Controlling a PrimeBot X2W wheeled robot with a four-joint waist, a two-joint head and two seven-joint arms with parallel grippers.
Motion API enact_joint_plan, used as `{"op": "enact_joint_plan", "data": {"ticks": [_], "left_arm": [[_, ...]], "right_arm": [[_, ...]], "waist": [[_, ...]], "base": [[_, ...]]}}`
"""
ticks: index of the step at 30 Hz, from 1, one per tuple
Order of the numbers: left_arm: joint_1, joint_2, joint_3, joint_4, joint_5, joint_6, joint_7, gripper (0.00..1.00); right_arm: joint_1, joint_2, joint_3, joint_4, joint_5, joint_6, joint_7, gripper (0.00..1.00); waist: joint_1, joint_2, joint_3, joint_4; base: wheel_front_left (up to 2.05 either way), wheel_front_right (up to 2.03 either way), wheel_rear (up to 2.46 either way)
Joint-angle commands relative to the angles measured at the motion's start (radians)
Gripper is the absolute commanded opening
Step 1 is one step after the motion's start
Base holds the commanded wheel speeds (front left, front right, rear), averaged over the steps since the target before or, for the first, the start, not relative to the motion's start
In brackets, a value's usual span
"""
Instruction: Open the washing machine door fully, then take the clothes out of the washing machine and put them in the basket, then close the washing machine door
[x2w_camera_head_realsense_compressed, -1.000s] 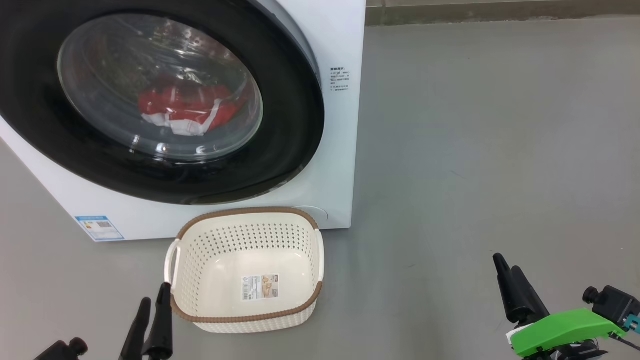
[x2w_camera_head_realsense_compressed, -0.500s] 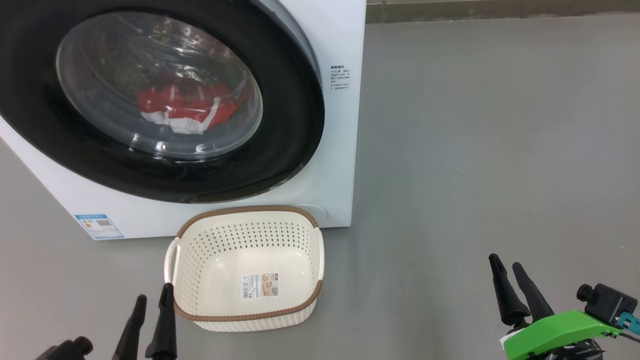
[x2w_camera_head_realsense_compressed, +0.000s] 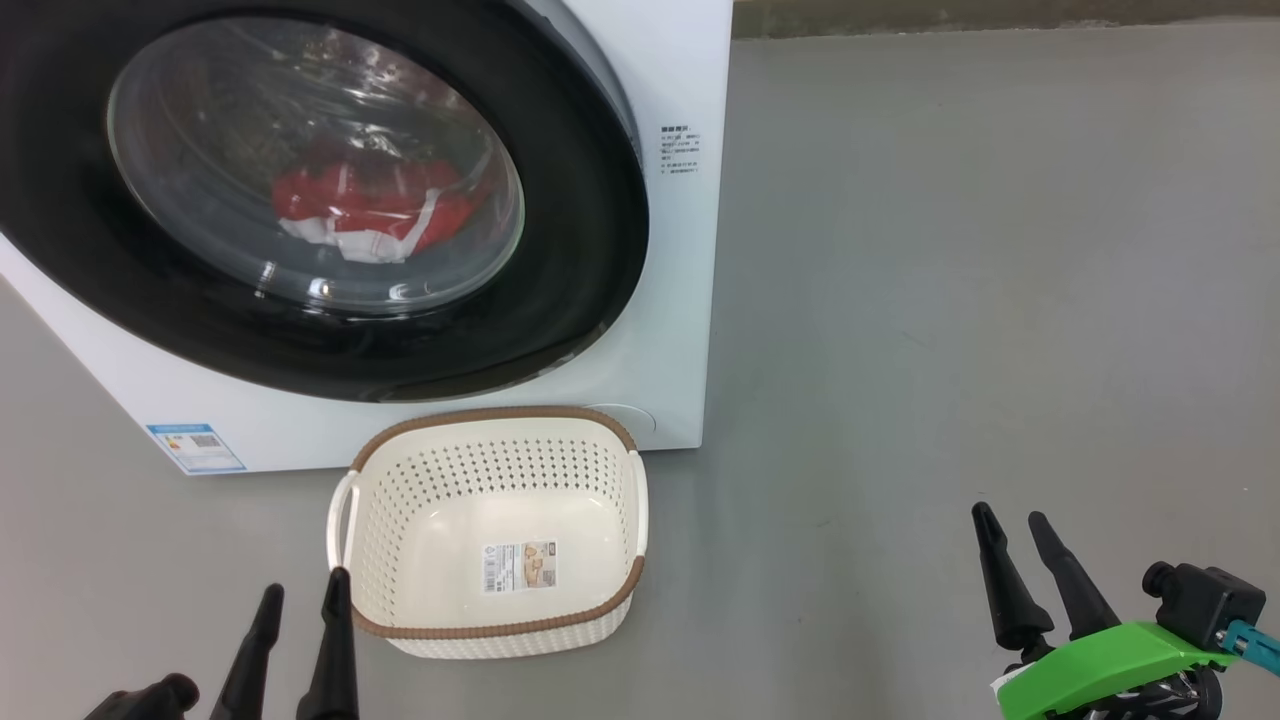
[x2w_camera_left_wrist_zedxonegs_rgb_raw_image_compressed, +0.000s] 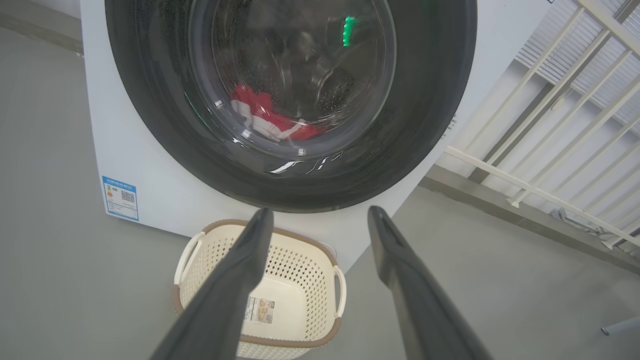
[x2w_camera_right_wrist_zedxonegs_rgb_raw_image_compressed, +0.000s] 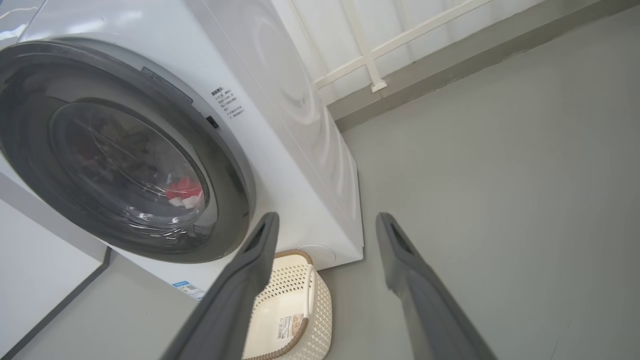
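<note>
Sitting just right of the spread left tool (x2w_camera_head_realsense_compressed: 306, 582): the basket (x2w_camera_head_realsense_compressed: 480, 470).

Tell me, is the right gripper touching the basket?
Apart. The head view shows bare grey floor between the right gripper and the basket.

- Smooth grey floor (x2w_camera_head_realsense_compressed: 950, 300), evenly lit
- White railing (x2w_camera_right_wrist_zedxonegs_rgb_raw_image_compressed: 368, 60) of slanted bars along the wall
- Low grey kerb (x2w_camera_right_wrist_zedxonegs_rgb_raw_image_compressed: 450, 67) beneath the railing

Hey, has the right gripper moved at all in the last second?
Yes, slightly. In the head view the right gripper has drifted left, toward the basket, which keeps its place in front of the washing machine.
</note>
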Motion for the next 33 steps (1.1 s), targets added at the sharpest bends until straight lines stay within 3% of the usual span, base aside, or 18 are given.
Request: {"op": "enact_joint_plan", "data": {"ticks": [1,33], "left_arm": [[-0.012,0.016,0.019,-0.035,0.033,0.001,-0.017,1.00],[0.022,0.017,0.022,-0.062,0.391,-0.006,-0.109,1.00]], "right_arm": [[-0.013,-0.017,0.015,-0.032,-0.031,0.000,-0.016,1.00],[0.036,-0.017,-0.038,-0.086,-0.353,0.001,-0.107,1.00]], "waist": [[-0.0001,0.0000,0.001,0.000],[0.0000,0.0000,0.011,0.002]], "base": [[0.00,0.00,0.00],[0.00,0.00,0.00]]}}
